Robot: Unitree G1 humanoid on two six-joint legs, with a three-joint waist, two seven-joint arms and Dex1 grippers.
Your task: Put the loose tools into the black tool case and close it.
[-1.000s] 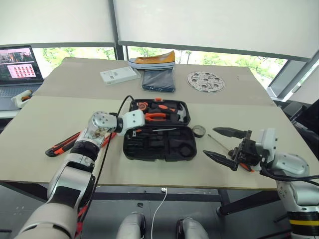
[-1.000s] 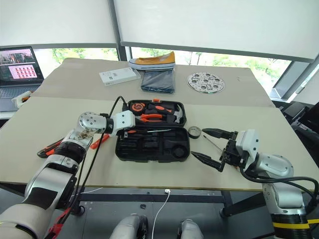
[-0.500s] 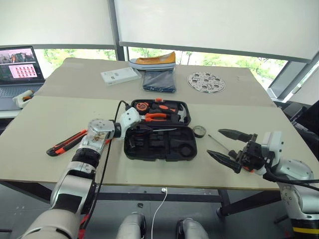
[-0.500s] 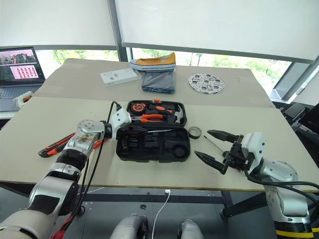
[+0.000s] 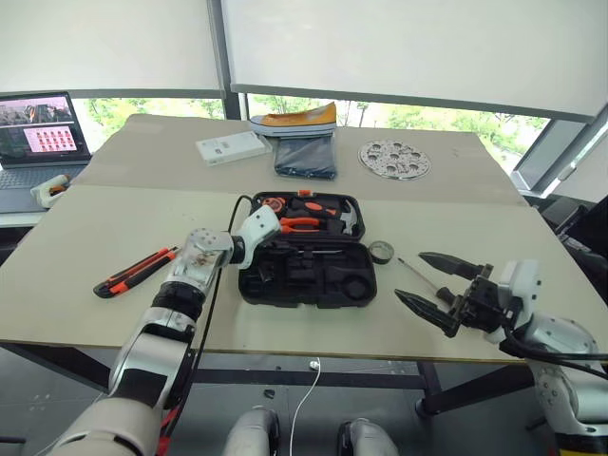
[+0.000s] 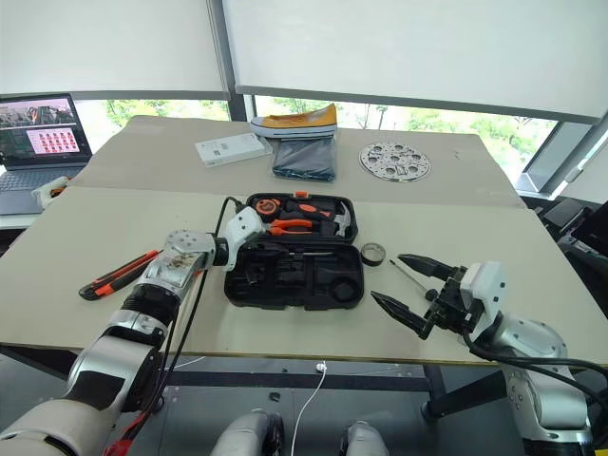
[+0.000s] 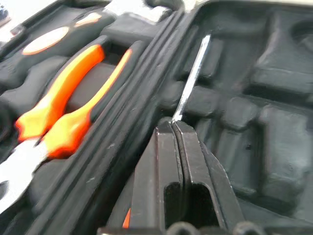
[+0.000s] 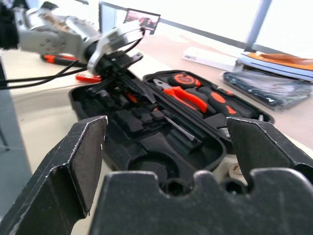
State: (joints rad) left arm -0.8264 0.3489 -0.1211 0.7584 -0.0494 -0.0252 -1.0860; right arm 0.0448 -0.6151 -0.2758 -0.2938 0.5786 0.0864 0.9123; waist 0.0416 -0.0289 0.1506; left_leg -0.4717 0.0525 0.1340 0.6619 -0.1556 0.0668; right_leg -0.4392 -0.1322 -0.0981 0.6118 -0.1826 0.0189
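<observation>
The black tool case (image 5: 306, 300) lies open mid-table, with pliers, a hammer and a tape measure in its far half. My left gripper (image 5: 270, 249) is shut, low over the case's left side by the hinge. In the left wrist view its fingertips (image 7: 172, 128) meet the near end of a thin screwdriver shaft (image 7: 191, 73) lying in the case; I cannot tell if they pinch it. An orange-and-black utility knife (image 5: 133, 273) lies on the table to the left. A black tape roll (image 5: 381, 252) and a slim screwdriver (image 6: 407, 275) lie right of the case. My right gripper (image 5: 410, 276) hovers open there.
On the far table are a white box (image 5: 231, 147), a dark folded cloth (image 5: 304, 157), a shoe (image 5: 294, 116) and a round perforated metal disc (image 5: 394, 157). A laptop (image 5: 38, 128) stands at the far left. The table's near edge runs just behind my right gripper.
My left gripper has closed, rolled and sunk toward the case's left side. The right gripper stays open in about the same place.
</observation>
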